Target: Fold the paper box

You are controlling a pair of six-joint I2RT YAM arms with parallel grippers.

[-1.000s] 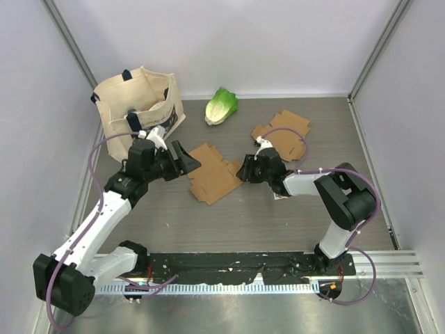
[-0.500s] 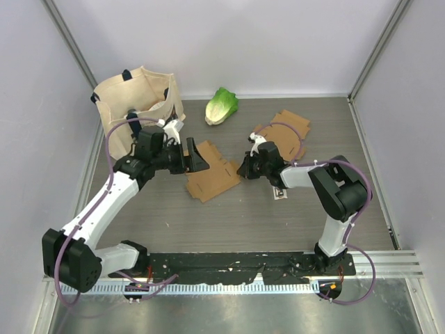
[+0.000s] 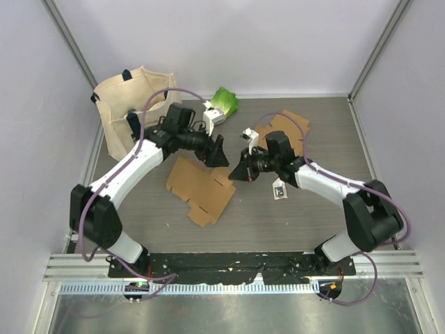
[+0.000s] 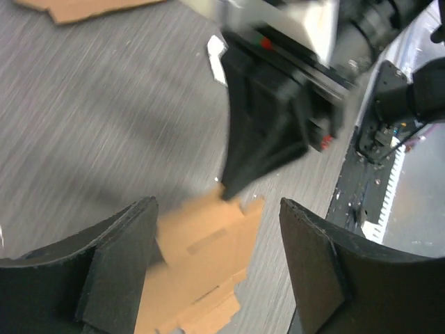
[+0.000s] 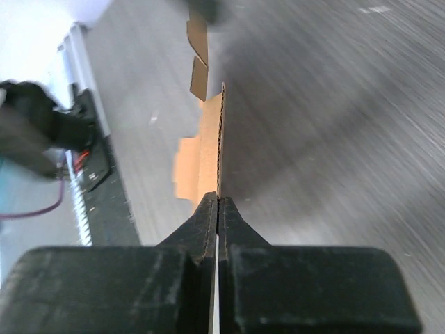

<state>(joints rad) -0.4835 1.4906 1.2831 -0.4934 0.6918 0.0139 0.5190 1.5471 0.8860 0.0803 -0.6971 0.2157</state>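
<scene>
The paper box is a flat brown cardboard blank (image 3: pixel 197 188) in the middle of the table. My right gripper (image 3: pixel 232 174) is shut on its right edge. In the right wrist view the sheet (image 5: pixel 209 142) runs edge-on away from the closed right gripper (image 5: pixel 218 202). My left gripper (image 3: pixel 217 152) hangs open just beyond the blank's far right corner, close to the right gripper. In the left wrist view, the cardboard (image 4: pixel 201 254) lies between and below the spread left gripper (image 4: pixel 219 268), and the right gripper's black tip (image 4: pixel 231 188) pinches its edge.
A second cardboard blank (image 3: pixel 288 125) lies at the back right, partly under the right arm. A beige tote bag (image 3: pixel 132 104) stands at the back left, with a green lettuce (image 3: pixel 224 101) beside it. A small white tag (image 3: pixel 279 190) lies under the right arm.
The right gripper has shut on the blank's right edge and pulled it left and nearer. The left arm has swung right, over the blank's far corner, still open.
</scene>
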